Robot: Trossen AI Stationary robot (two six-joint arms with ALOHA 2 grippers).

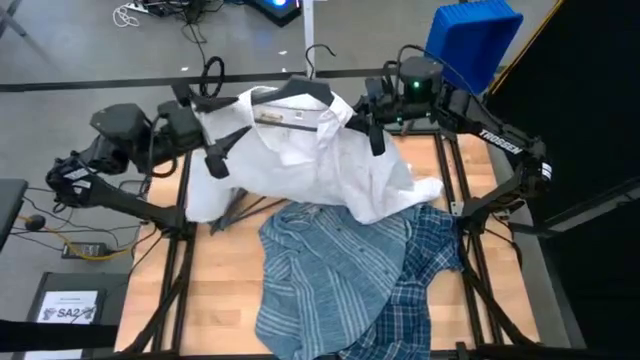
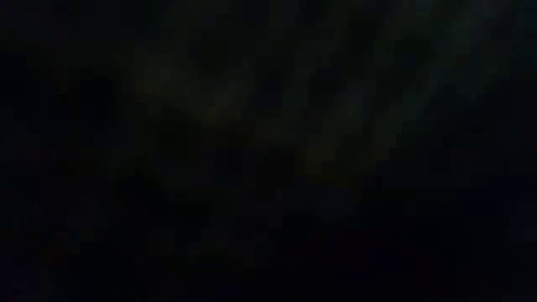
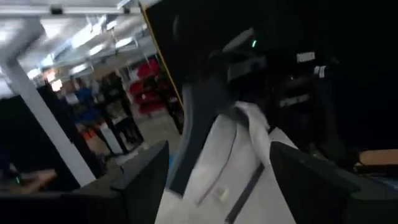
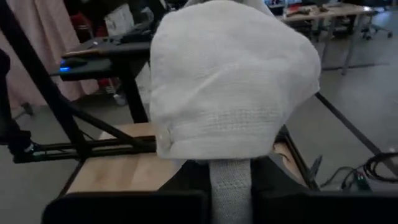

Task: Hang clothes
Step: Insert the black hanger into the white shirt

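I judge I'm partway through the first of three garments. The white shirt [image 1: 310, 160] is up off the counter [image 1: 210, 290] at the far side, stretched between my two arms, with a dark hanger [image 1: 300, 88] showing at its collar; whether the hanger sits properly in both shoulders I can't tell. The left gripper [image 1: 215, 158] is at the shirt's left shoulder and the right gripper [image 1: 374, 132] at its right shoulder; in the right wrist view white cloth is bunched over the fingers, so they look clamped on it. I can't tell how the left fingers stand. The striped shirt [image 1: 315, 270] and plaid shirt [image 1: 415, 285] lie crumpled nearer, untouched. The white shirt looks soft, creased, its hem trailing.
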